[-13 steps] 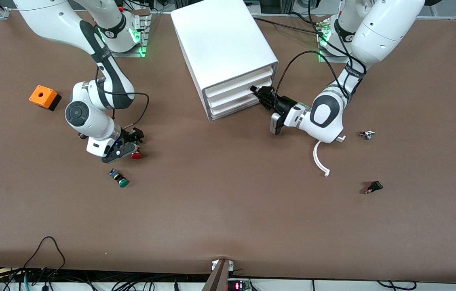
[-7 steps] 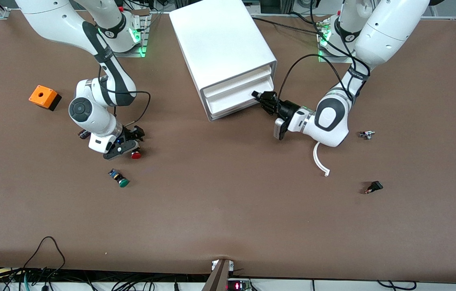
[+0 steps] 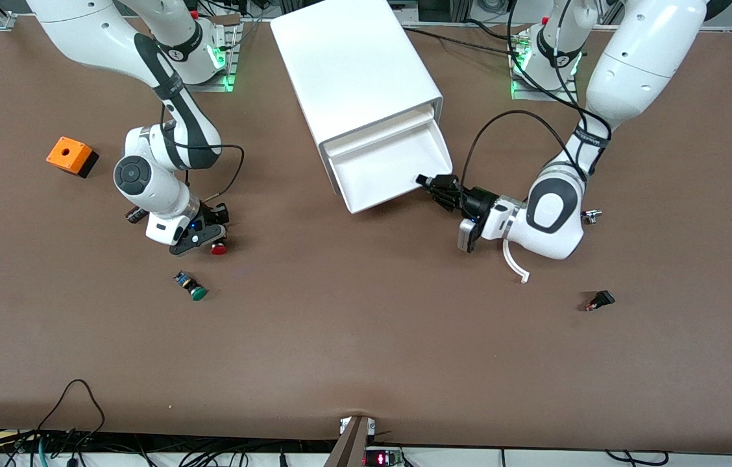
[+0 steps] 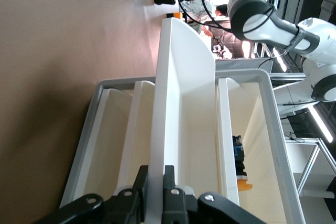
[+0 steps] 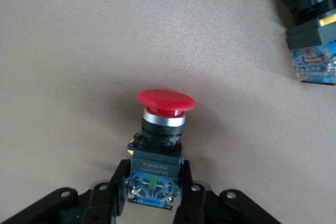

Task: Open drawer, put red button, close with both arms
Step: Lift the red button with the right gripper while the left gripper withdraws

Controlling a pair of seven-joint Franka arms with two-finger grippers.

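The white cabinet point(image 3: 353, 65) stands at the back middle. One drawer point(image 3: 385, 172) is pulled out of it, and a closed drawer front shows above it. My left gripper point(image 3: 436, 186) is shut on that drawer's front wall, at the corner toward the left arm's end. In the left wrist view the fingers point(image 4: 169, 184) clamp the drawer's thin white wall point(image 4: 181, 103). The red button point(image 3: 218, 248) lies on the table toward the right arm's end. My right gripper point(image 3: 209, 235) is low over it. In the right wrist view the gripper point(image 5: 153, 182) is closing on the blue rear part of the red button point(image 5: 165, 114).
A green-capped button point(image 3: 191, 286) lies nearer the front camera than the red one and shows in the right wrist view point(image 5: 310, 3). An orange box point(image 3: 69, 155) stands by the right arm's end. A white curved piece point(image 3: 514, 261) and small black parts point(image 3: 599, 300) lie toward the left arm's end.
My left gripper has drawn the drawer well out of the cabinet toward the front camera. The right gripper has stayed at the red button, shifting only slightly.
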